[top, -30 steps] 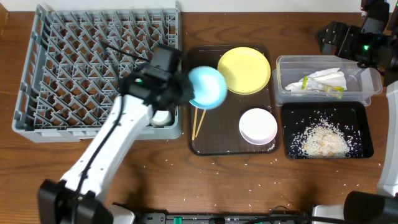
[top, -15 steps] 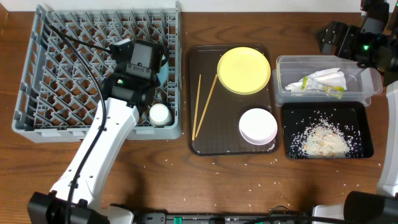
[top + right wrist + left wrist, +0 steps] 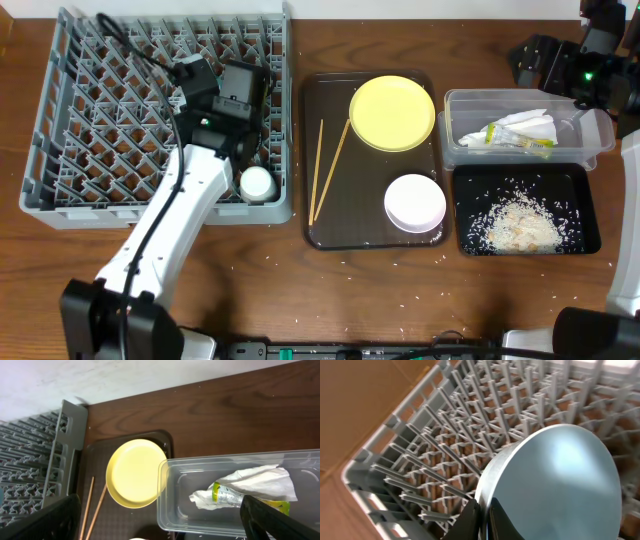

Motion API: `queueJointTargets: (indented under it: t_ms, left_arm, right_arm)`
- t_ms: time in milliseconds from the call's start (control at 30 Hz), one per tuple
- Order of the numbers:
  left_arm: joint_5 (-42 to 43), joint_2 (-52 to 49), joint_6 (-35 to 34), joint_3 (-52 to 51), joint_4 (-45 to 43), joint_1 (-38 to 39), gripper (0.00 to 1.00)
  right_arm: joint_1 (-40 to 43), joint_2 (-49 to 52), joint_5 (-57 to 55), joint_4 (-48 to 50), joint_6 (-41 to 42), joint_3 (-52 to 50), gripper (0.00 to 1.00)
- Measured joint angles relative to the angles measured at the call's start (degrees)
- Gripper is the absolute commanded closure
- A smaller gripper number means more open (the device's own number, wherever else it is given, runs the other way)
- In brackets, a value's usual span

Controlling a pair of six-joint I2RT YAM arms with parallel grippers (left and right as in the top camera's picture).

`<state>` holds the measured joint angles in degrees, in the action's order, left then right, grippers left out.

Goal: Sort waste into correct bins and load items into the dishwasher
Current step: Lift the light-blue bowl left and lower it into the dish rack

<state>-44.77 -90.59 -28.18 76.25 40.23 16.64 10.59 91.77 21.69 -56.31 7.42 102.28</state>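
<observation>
Left wrist: left end effector (image 3: 484, 516) pinches the light blue bowl (image 3: 560, 485), seemingly inside the dish rack (image 3: 415, 465).

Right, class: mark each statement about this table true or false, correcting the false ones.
1. The left end effector holds the blue bowl at the rack. True.
2. The chopsticks are in the rack. False: the chopsticks lie on the brown tray.
3. The yellow plate sits on the brown tray. True.
4. The rice is in the clear tub. False: the rice lies in the black tray.
5. A white cup is in the rack. True.
</observation>
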Motion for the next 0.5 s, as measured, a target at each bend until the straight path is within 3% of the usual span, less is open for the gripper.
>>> queueJointTargets:
  t_ms: [500]
  left_arm:
    - [-15.3, -7.6, 1.2, 0.0, -0.1, 7.2, 0.93]
  right_arm:
    - [0.0, 0.0, 0.0, 0.0, 0.0, 0.0, 0.01]
